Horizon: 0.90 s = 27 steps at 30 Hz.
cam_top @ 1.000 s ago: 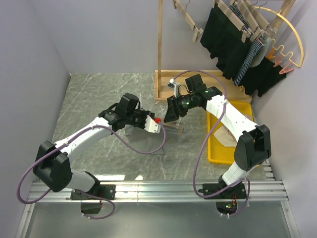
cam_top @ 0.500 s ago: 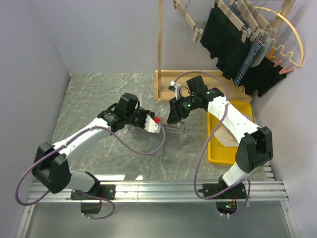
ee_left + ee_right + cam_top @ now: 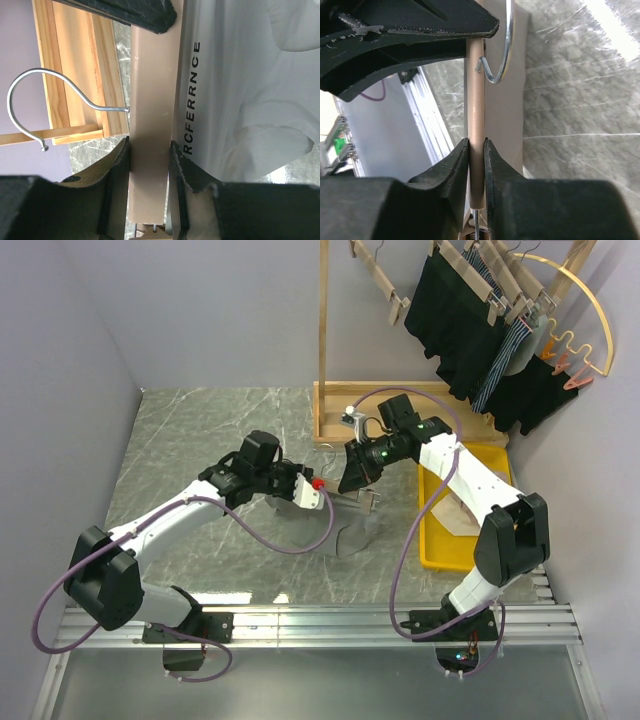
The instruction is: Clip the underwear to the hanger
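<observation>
Top external view: over the middle of the grey marbled counter (image 3: 200,430) both arms meet, and the light grey underwear (image 3: 358,535) hangs below them, its lower edge at or near the counter. The hanger (image 3: 150,90) is held up between them: the left claw (image 3: 148,150) is clenched across the flat of the wooden bar, and the right claw (image 3: 476,145) is pinched on the bar's thin edge, just below the metal hook (image 3: 505,55). We judge the clipping step to be in hand, with the waistband (image 3: 186,100) lying right along the bar. We cannot tell whether either end clip has bitten the fabric. Next, one claw should steady the bar while the other presses a clip open over the waistband. The black waistband lettering (image 3: 196,60) reads roughly "RCFERRNCE".
</observation>
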Tool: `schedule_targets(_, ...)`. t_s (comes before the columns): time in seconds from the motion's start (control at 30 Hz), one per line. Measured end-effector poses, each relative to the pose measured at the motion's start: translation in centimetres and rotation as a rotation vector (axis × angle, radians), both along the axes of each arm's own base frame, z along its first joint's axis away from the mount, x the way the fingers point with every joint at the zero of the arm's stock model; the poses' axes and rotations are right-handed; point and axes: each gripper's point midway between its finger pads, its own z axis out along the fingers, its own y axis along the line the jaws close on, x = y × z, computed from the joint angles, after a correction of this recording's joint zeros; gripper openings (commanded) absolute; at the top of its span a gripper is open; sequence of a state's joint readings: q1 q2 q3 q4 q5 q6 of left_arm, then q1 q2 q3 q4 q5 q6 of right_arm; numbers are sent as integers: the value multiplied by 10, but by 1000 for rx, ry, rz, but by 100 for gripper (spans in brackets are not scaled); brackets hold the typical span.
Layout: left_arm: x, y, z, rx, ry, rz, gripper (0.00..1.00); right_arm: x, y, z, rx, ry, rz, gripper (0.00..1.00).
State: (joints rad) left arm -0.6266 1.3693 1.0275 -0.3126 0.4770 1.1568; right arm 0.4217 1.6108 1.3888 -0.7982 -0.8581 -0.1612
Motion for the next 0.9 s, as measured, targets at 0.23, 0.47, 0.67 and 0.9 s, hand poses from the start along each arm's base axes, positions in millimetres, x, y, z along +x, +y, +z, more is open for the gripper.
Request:
schedule_targets(0.23, -1, -1, -2, -12, 12, 12, 0, -1, -1, -1, 21, 58, 0, 0)
schedule_targets(0.47, 3, -3, 2, -29, 4, 26, 38, 4, -3, 3, 31, 60, -22, 0)
schedule_targets(0.67, 13, -3, 14, -75, -12, 88, 68, 12, -10, 1, -8, 37, -75, 0)
schedule_targets(0.9, 34, 5, 63, -216, 71, 225, 99, 37, -41, 6, -97, -52, -222, 0)
